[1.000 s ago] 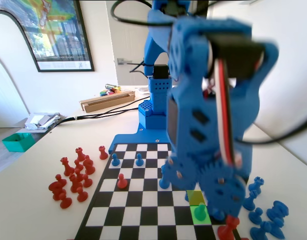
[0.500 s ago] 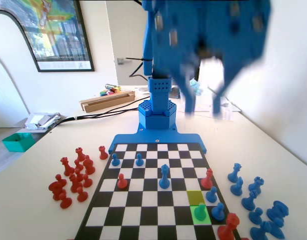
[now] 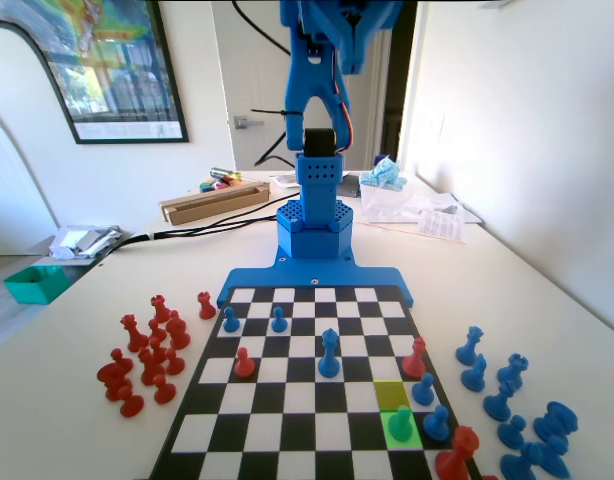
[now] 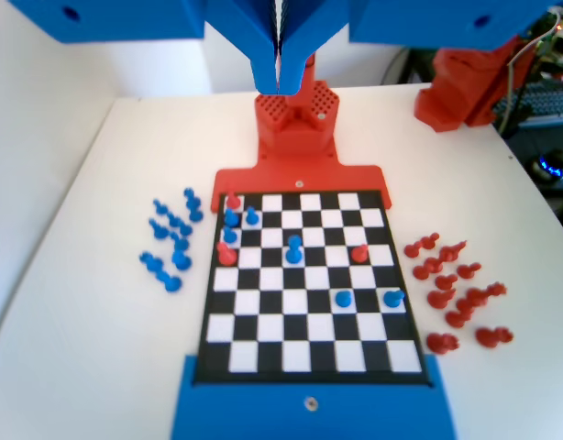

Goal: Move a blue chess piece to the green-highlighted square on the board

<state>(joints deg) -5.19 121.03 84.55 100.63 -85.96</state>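
A room in a home used as a hobby workspace: white walls, a black-framed colourful poster (image 3: 107, 65), a white door with a metal lever handle (image 3: 245, 123), and a pale table (image 3: 77, 330) carrying a long cardboard box (image 3: 212, 201), loose papers (image 3: 437, 222) and black cables (image 3: 187, 232).

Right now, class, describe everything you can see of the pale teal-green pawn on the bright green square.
The pale teal-green pawn is small, with a round head, narrow neck and flared base, and looks like smooth plastic. It stands upright on the green-highlighted square, near the board's near right corner in the fixed view. A duller yellow-olive square lies just behind it, and a deeper-blue pawn stands on the square to its right. Nothing grips it.
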